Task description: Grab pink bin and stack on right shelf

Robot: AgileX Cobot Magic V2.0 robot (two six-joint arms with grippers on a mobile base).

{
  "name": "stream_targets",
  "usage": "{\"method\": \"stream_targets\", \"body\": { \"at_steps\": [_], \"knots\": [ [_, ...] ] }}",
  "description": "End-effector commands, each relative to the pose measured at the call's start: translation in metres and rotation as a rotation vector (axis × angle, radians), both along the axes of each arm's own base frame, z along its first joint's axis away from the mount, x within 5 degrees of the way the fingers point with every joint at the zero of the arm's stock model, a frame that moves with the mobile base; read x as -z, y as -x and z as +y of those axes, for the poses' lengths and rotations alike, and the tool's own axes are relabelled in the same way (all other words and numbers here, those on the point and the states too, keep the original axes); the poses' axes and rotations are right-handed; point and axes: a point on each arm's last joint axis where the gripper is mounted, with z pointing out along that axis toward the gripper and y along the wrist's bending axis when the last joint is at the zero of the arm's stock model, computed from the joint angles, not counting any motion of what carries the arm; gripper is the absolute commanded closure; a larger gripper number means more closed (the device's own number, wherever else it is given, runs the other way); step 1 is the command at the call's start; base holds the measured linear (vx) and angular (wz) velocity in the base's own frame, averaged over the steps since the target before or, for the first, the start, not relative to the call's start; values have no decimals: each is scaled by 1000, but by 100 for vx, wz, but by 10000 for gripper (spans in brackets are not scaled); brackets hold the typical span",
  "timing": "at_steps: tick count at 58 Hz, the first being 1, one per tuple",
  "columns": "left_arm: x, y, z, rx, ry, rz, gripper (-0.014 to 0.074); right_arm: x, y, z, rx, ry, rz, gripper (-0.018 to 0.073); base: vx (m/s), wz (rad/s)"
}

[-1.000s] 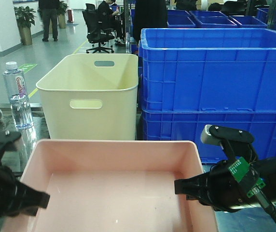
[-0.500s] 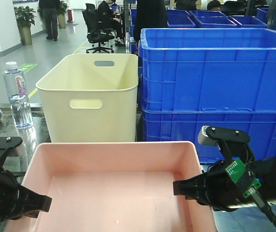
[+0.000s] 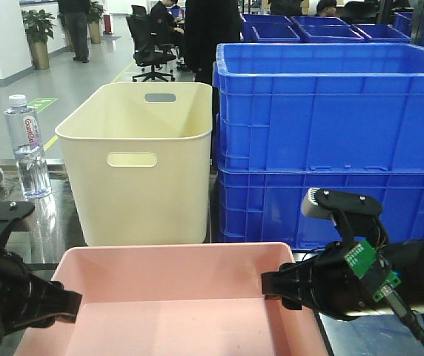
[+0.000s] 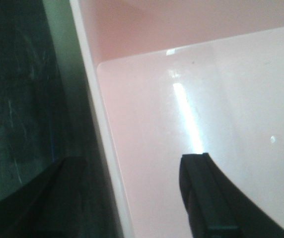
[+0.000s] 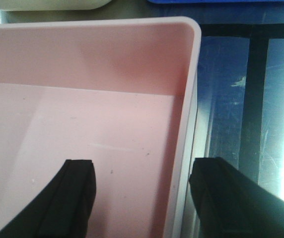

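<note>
Background: warehouse floor, stacked blue crates (image 3: 330, 141) right, cream bin (image 3: 141, 159) left, water bottle (image 3: 27, 144) far left.
Pink bin (image 3: 175, 297): front centre, between both arms; pale pink, shallow, smooth sloping walls, rounded rim, glossy bare floor.
Left gripper (image 4: 132, 198): open, astride left rim, one finger inside, one outside.
Right gripper (image 5: 142, 198): open, astride right rim likewise; grip contact unclear.
Shelf (image 5: 241, 99): dark, glossy, beside bin.

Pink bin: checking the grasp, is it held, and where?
No longer gripped: each open gripper straddles a side wall of the pink bin.
</note>
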Motion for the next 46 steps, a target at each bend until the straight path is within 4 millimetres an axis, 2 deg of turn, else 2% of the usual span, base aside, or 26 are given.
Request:
{"method": "stream_targets", "body": {
  "at_steps": [1, 7, 15, 23, 30, 37, 46],
  "knots": [
    [-42, 6, 1, -12, 80, -209, 59, -41, 6, -6, 16, -77, -196, 99, 0, 0],
    [-67, 19, 8, -21, 106, -370, 99, -63, 19, -12, 22, -117, -297, 132, 0, 0],
    [-97, 45, 20, -23, 100, -545, 216, -89, 41, -21, 17, -148, -412, 225, 0, 0],
    [-115, 68, 28, -24, 109, -634, 381, -102, 55, -28, 14, -145, -468, 423, 0, 0],
    [-119, 79, 32, -23, 113, -642, 508, -106, 60, -30, 13, -153, -483, 575, 0, 0],
    [-119, 80, 32, -23, 112, -639, 607, -106, 60, -30, 13, -153, -483, 573, 0, 0],
    [-118, 78, 31, -23, 111, -635, 605, -106, 60, -30, 13, -152, -482, 572, 0, 0]
  ]
}}
